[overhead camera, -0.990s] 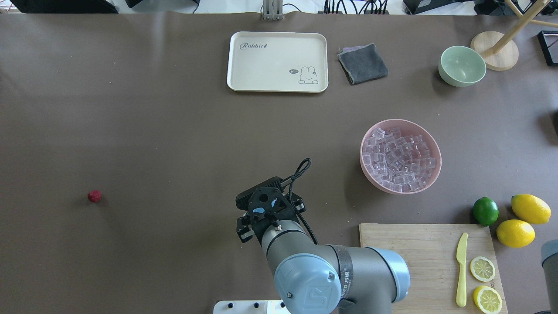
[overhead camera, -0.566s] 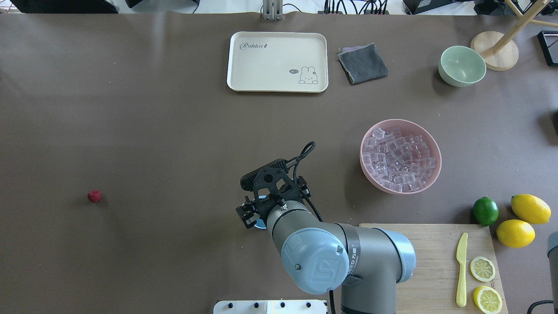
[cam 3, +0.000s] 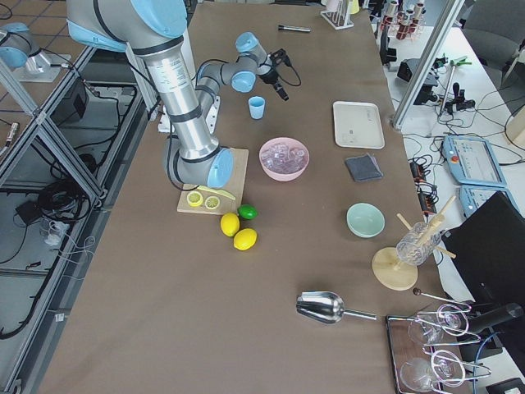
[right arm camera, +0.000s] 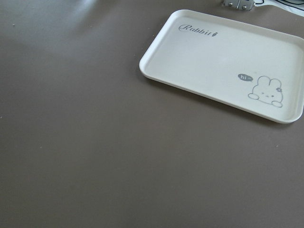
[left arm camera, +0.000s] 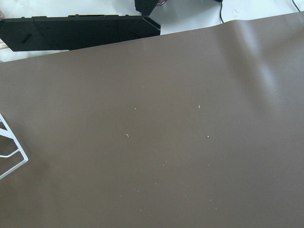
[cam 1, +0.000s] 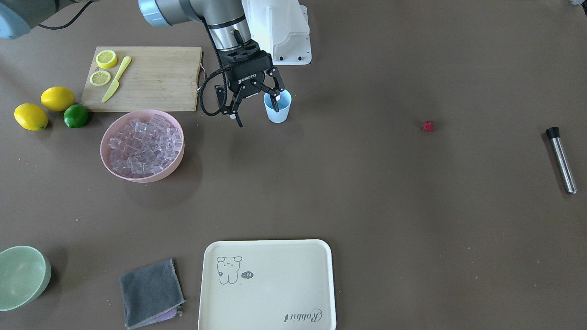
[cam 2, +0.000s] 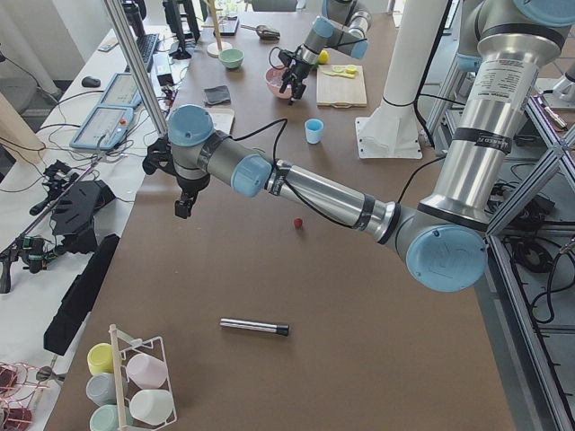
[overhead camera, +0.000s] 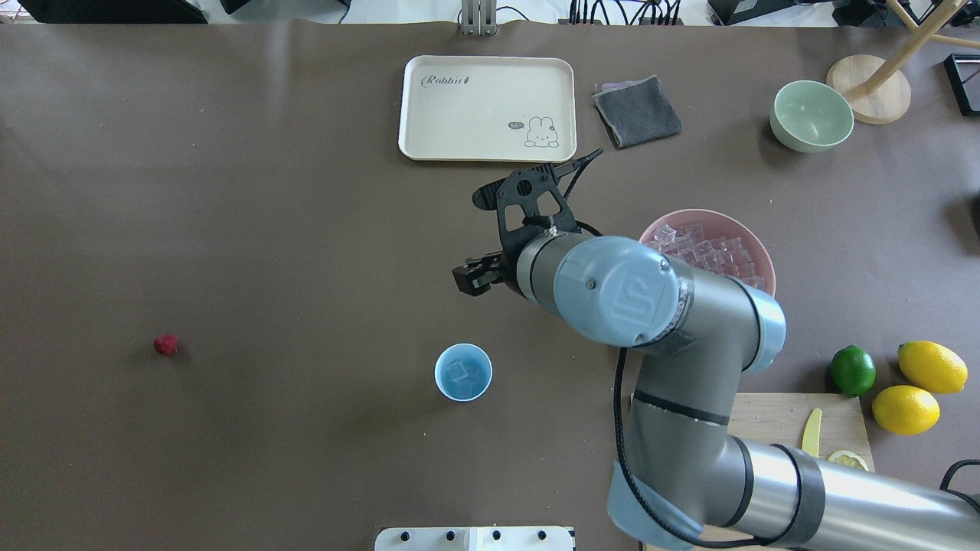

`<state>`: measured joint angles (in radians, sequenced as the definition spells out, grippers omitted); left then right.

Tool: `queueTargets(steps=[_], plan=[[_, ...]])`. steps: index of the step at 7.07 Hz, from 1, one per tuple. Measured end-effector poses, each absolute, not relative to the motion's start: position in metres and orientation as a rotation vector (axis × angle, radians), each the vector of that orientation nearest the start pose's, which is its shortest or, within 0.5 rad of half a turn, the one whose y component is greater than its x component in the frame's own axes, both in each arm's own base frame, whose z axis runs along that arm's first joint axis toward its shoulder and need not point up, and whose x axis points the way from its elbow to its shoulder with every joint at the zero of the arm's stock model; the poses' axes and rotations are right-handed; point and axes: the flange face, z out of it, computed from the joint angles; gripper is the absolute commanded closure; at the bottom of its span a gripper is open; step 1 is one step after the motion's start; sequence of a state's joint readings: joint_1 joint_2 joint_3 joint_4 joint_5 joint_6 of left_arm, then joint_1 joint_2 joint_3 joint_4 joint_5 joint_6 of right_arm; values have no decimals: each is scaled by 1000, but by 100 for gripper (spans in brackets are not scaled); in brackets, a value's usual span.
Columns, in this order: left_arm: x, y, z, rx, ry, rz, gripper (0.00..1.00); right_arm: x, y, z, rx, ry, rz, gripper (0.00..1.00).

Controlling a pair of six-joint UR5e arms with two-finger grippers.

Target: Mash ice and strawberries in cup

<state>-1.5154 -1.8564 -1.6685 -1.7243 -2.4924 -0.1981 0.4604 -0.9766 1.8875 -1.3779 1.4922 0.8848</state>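
Note:
The light blue cup (overhead camera: 463,372) stands upright on the brown table, with one clear ice cube (overhead camera: 458,372) inside it. More ice (cam 1: 142,146) fills the pink bowl (overhead camera: 754,252) to its right. My right gripper (cam 1: 257,112) hangs open and holds nothing, between the cup (cam 1: 278,107) and the cream tray. One of its fingers overlaps the cup's rim in the front-facing view. A small red strawberry (overhead camera: 165,343) lies alone far to the left. My left gripper (cam 2: 182,208) hovers over the table's far left end; it is open and holds nothing.
A cream tray (overhead camera: 413,107), a grey cloth (overhead camera: 637,111) and a pale green bowl (overhead camera: 811,115) lie at the back. The cutting board (cam 1: 151,78) with lemon slices and a yellow knife, a lime (overhead camera: 852,370) and two lemons are at the right. A metal muddler (cam 1: 562,160) lies far left.
My right arm has lifted off the cup and swung back toward the tray. The cup, hidden under the gripper before, now stands in view with an ice cube in it.

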Motion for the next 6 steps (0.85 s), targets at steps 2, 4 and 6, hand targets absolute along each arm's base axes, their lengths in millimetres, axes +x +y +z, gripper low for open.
queueTargets(steps=[2, 4, 6], plan=[[-19, -609, 403, 364, 968, 73, 1, -417, -460, 166, 623, -907, -121, 0], [9, -610, 385, 378, 986, 116, 1, -332, -514, 196, 563, -907, -87, 0], [67, -604, 369, 391, 1000, 220, 1, -253, -546, 247, 487, -890, -35, 0]])
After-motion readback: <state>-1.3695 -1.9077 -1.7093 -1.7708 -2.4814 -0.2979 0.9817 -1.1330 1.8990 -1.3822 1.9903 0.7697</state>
